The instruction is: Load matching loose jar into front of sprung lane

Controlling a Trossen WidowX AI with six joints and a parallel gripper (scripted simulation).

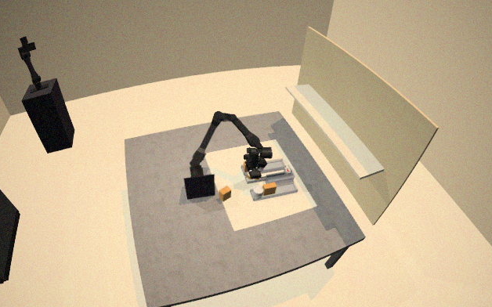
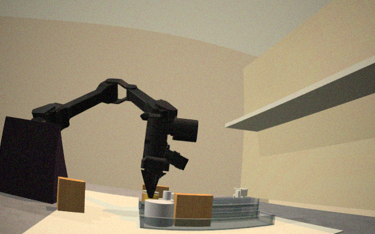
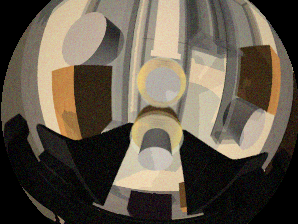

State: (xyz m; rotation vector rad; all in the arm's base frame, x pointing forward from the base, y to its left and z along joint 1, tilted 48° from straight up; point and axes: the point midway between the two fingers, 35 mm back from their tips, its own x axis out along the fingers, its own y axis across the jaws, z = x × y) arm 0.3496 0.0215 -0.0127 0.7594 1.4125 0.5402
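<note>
My gripper is shut on a yellow jar with a narrow grey top, at the front of the middle lane. The jar looks upright. In the exterior view it seems slightly raised; its base is hidden. The old jar, with a yellow rim and a pale round top, stands directly behind it in the lane. Its grey top shows beside my fingers in the exterior view. The white pusher plate is behind the old jar. A small gap or contact between the jars cannot be told.
One side lane holds a pale cylinder and an orange-brown box. The other holds another box and cylinder. A loose orange box stands near the arm's base.
</note>
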